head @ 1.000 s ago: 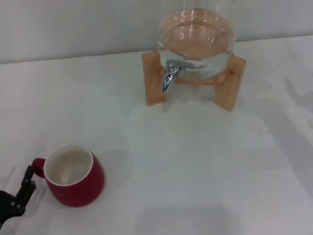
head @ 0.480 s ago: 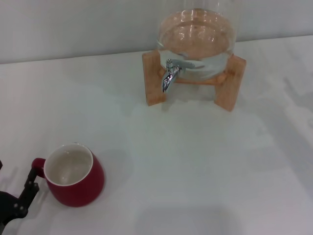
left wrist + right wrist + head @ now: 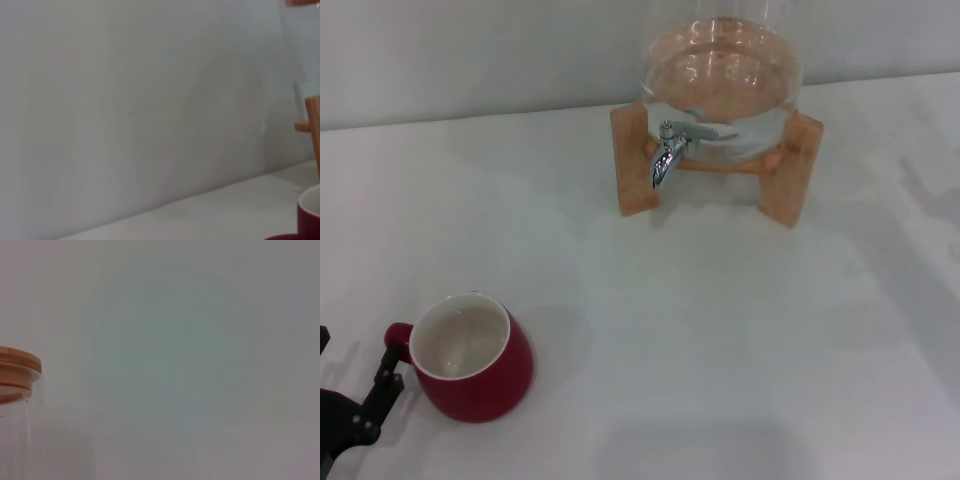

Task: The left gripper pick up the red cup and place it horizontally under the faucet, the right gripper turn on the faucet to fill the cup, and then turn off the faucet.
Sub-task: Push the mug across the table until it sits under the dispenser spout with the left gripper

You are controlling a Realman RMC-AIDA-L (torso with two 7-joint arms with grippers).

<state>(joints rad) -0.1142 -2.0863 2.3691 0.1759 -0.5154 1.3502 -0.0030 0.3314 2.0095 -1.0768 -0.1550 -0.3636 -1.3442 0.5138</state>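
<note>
A: Where does the red cup (image 3: 472, 357) stand?

B: Upright on the white worktop (image 3: 720, 330), near the front left corner, well apart from the faucet (image 3: 668, 152) on its wooden stand (image 3: 640, 165).

A: And the left end effector (image 3: 365, 405)?

B: Just beside the cup's handle, one black finger (image 3: 386, 375) next to it; it is open. Likely it is lining up on that side for a grasp. The right end effector is out of sight.

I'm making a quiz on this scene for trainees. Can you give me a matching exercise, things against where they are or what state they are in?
Things:
1. red cup
2. faucet
3. left end effector
4. wooden stand

Places or states:
A. holds up the glass dispenser
B. upright on the table, white inside showing
C. beside the cup's handle, at the near left
D. chrome spout pointing down, nothing beneath it

Pairs: 1-B, 2-D, 3-C, 4-A
</note>
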